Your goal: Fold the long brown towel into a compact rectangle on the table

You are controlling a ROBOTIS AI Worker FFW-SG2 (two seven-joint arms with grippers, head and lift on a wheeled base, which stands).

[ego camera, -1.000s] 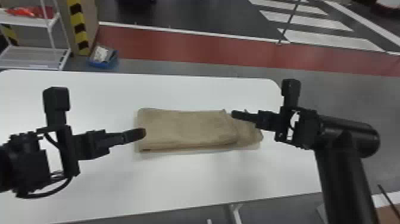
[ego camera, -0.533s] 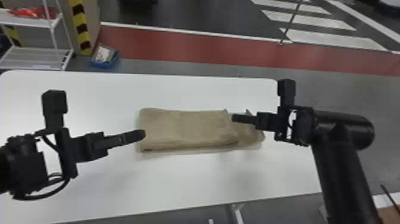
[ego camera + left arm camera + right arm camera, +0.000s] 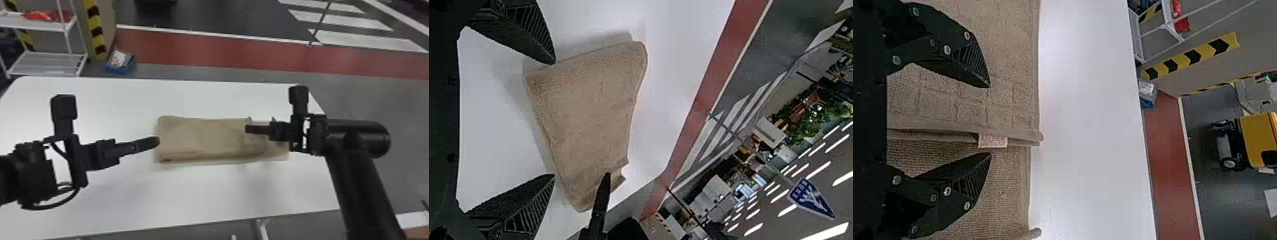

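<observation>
Left pincer [image 3: 554, 119]: beside the towel's left end, fingers well apart, nothing clamped. Right pincer [image 3: 989, 120]: over the towel's right portion, fingers apart, one to each side of a hemmed layer edge, nothing clamped. Contact between its fingertips and the cloth cannot be confirmed.

Brown towel [image 3: 198, 137]: lying flat on the white tabletop [image 3: 191, 194] as a layered strip, longer from left to right than it is deep. The upper layer stops short of the right end, where the lower layer extends beyond it. The left end is a neat, rounded fold.

Step in hand, as judged: an early fold has been made and the right end is being addressed for the next. The next move would call for the right pincer to lower slightly, close on the intended layers and carry them toward the left end. Risk: picking up the upper layer alone and leaving the ends uneven.

Markings: a small white label [image 3: 993, 141] with red print is at the layer edge, between the right pincer's fingers; not transcribed. Far beyond the tabletop, a blue sign [image 3: 811, 198] bears white marks; likewise not transcribed.
</observation>
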